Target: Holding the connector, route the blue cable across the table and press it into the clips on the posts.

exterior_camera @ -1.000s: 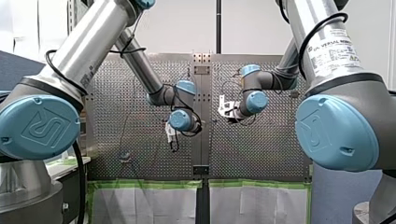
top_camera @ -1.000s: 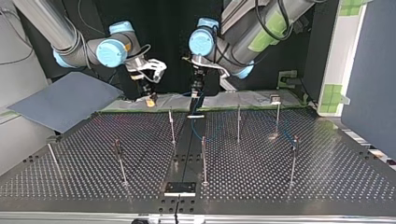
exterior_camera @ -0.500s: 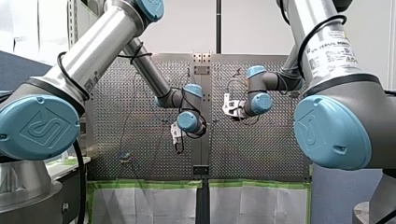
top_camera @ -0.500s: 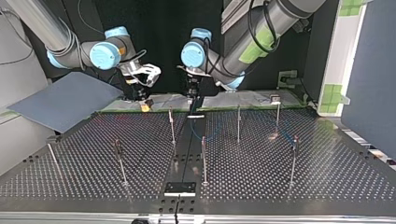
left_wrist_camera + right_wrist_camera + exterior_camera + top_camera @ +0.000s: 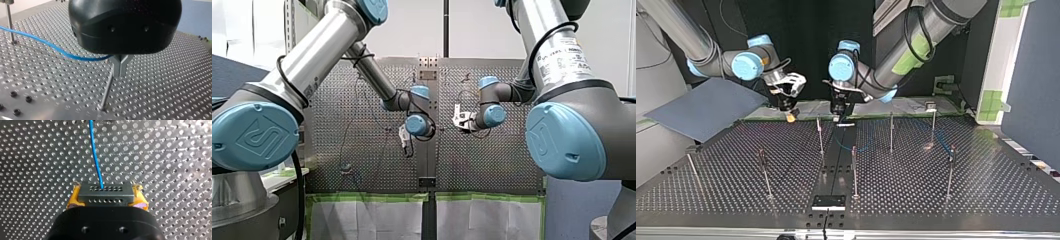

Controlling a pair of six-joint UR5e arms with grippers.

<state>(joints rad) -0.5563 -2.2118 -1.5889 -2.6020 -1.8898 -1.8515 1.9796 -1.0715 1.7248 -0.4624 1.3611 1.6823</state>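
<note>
Both my grippers are closed. My right gripper point(image 5: 105, 198) clamps the connector point(image 5: 105, 192); my left gripper point(image 5: 120, 68) pinches the blue cable point(image 5: 57, 48) above a post point(image 5: 107, 91).

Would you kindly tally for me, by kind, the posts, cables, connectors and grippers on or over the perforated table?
thin upright metal posts: 7
blue cable: 1
grey rectangular connector: 1
grippers, the left gripper and the right gripper: 2
Total: 11
</note>
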